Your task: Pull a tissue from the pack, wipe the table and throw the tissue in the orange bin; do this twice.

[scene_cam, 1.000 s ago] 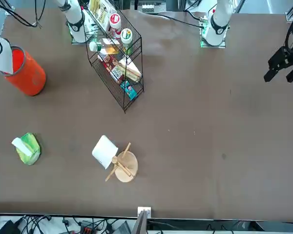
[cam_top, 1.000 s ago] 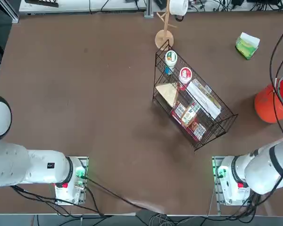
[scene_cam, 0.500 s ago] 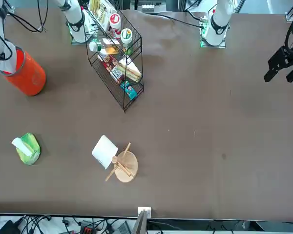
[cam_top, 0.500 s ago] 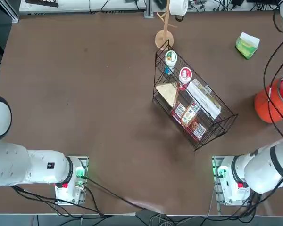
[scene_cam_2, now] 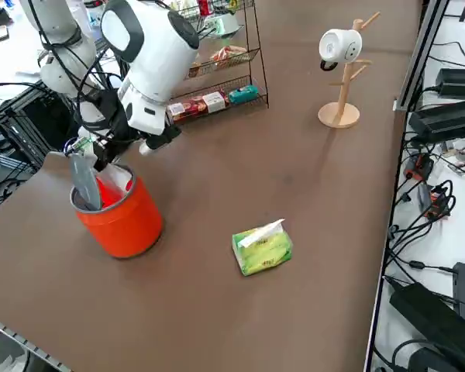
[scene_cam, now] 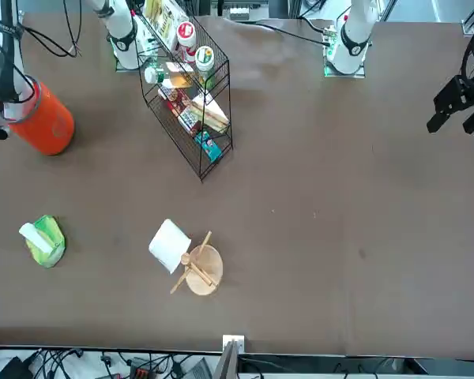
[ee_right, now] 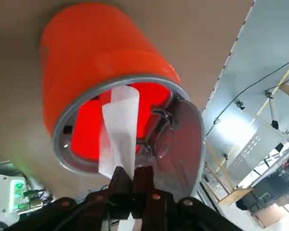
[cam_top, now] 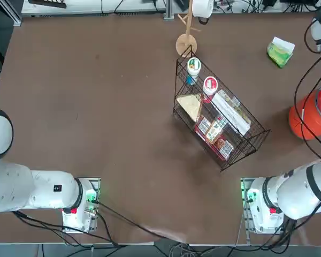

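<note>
We're at the throw-away step. R gripper (ee_right: 131, 179) is pinched shut on a tissue (ee_right: 119, 131), hanging just above the bin (ee_right: 94, 62) mouth; the tissue's free end dangles inside the rim and the swing lid looks tipped aside. Bin sits at the table (cam_top: 96, 107) right edge, near the robot side. Pack (scene_cam_2: 262, 246) is well apart, toward the far right corner, tissue showing at its slot. Next imo: drop a bit, spread the jaws, let it fall inside. Can't tell which of the 2 rounds this is.
</note>
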`<state>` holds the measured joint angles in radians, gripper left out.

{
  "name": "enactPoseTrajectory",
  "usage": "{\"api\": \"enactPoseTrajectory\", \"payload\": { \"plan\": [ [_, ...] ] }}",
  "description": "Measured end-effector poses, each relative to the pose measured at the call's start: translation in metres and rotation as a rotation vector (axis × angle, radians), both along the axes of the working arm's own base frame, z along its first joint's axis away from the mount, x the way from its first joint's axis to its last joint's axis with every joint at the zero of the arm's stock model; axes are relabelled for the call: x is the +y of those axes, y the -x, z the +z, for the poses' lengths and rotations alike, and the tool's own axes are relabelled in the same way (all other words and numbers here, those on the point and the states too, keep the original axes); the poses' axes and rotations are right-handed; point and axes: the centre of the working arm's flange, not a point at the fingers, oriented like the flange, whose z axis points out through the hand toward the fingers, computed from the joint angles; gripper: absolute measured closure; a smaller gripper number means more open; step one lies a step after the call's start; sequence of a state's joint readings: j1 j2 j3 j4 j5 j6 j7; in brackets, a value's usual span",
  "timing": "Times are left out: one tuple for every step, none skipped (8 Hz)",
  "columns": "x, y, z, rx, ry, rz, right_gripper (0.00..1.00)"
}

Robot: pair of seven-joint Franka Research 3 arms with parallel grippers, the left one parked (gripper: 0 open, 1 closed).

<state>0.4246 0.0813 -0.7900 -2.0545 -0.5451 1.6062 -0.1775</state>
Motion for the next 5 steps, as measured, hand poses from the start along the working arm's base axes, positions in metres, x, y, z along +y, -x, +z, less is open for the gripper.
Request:
{"api": "enactPoseTrajectory", "payload": {
  "plan": [
    [-0.0017,0.0017,-0.0067,-0.008,-0.004,0.007,0.94],
    [-0.0028,0.0029,-0.0113,-0.012,-0.006,0.011,0.83],
    [-0.003,0.0029,-0.014,-0.014,-0.006,0.014,0.63],
    [-0.0022,0.0016,-0.0143,-0.018,-0.005,0.019,0.43],
    [-0.0014,-0.0002,-0.0129,-0.024,-0.004,0.023,0.25]
  ]
}}
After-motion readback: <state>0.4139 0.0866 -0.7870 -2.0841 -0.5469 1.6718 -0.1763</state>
